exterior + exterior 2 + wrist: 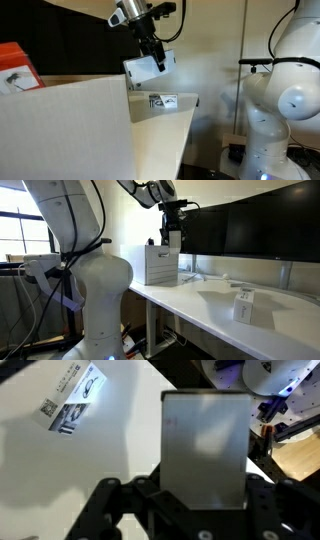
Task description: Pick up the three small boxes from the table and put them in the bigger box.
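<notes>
held: white small box [147, 68], clamped by its sides in the gripper [154, 55], jaws partly closed | where: in the air over the table [170, 135], beside the bigger box [60, 130] top rim | second small box [162, 101]: flat on the table past the bigger box's far corner | orange-red box [14, 62]: shows above the bigger box's wall

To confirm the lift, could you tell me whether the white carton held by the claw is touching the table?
Apart. In an exterior view the white carton hangs in the claw well above the table, with a clear gap beneath it.
</notes>
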You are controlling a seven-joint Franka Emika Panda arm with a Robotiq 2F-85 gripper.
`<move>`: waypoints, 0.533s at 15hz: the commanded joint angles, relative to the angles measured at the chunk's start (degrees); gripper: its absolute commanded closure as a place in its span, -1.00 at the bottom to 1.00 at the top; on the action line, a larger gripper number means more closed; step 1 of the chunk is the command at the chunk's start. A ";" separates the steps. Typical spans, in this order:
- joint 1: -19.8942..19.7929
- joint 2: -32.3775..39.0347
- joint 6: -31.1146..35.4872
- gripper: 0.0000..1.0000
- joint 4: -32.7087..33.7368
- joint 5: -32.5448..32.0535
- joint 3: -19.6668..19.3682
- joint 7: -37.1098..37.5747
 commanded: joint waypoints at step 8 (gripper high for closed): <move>1.57 10.47 -1.65 0.37 17.32 -0.68 4.39 -1.45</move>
